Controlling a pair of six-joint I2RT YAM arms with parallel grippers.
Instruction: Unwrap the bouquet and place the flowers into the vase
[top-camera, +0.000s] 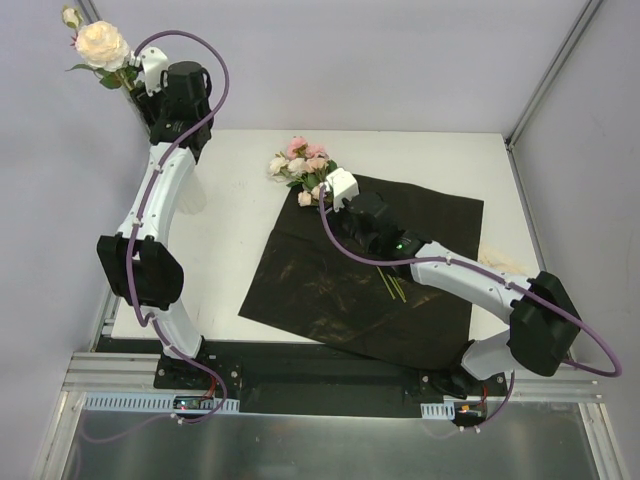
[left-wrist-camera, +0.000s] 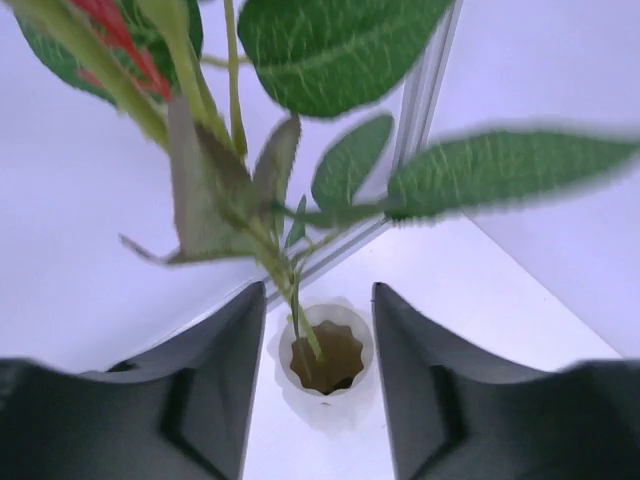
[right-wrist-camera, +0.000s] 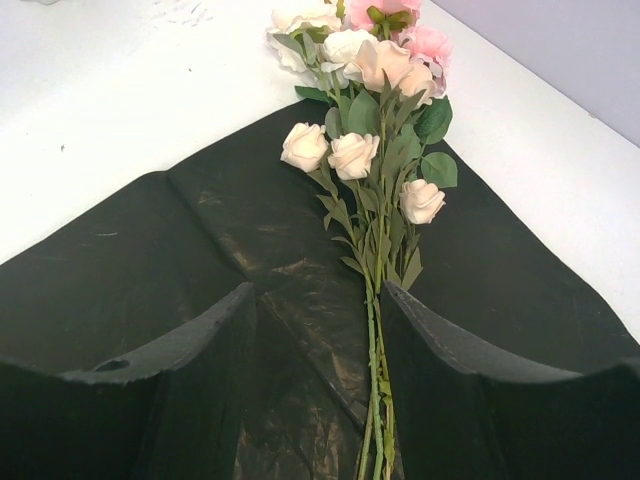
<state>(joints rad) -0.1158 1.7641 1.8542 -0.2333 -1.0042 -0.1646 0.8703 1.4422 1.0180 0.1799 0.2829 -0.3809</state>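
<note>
In the left wrist view the white ribbed vase stands straight below my left gripper. One green flower stem with broad leaves drops into its mouth. The jaws stand open on either side of that stem without touching it. From above, this flower's cream rose rises beside the left gripper in the far left corner, and the arm hides the vase. The remaining flowers lie on the spread black paper. My right gripper hovers open over their stems, which run close to its right finger.
A cream ribbon lies at the paper's right edge behind the right arm. Walls and a metal frame post close in the corner around the vase. White table shows between the paper and the left arm.
</note>
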